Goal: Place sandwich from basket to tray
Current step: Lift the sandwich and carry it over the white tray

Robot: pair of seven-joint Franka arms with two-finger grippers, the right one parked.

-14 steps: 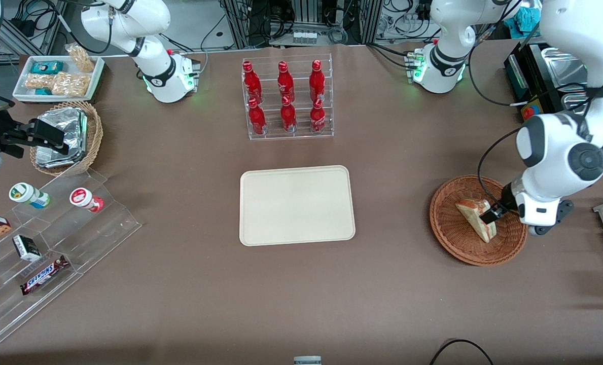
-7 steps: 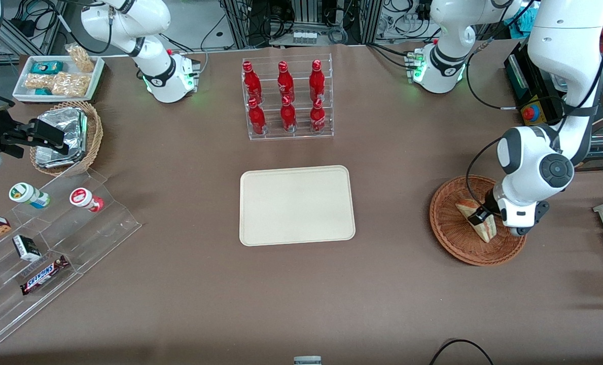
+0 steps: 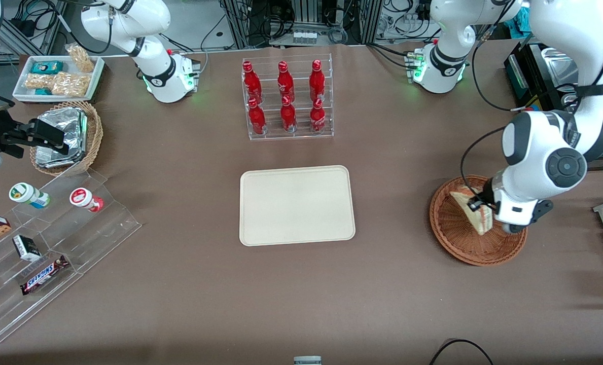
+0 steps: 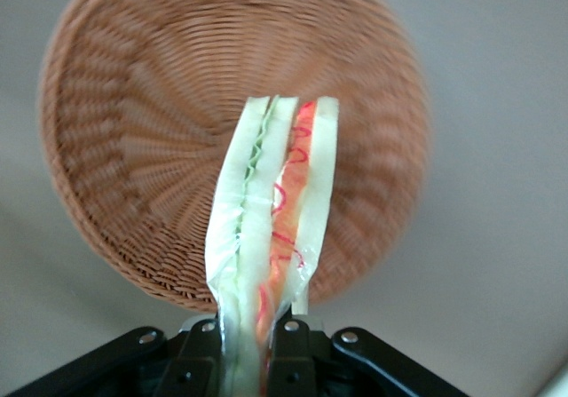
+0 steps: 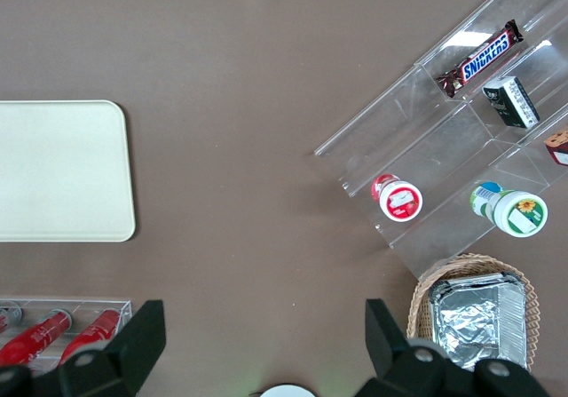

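Half a second ago the sandwich (image 3: 476, 212) lay in the wicker basket (image 3: 456, 241); now we have it lifted clear above the weave, our end effector (image 4: 253, 330) clamped on its edge. Pickup looks done; carrying comes next. The brown counter (image 3: 392, 299) runs open to the cream tray (image 3: 297, 205), which is bare, with the bottle rack (image 3: 287, 97) farther from the front camera.

A robotics lab: cable-strewn racks (image 3: 306, 20) edge the table (image 3: 179, 284)
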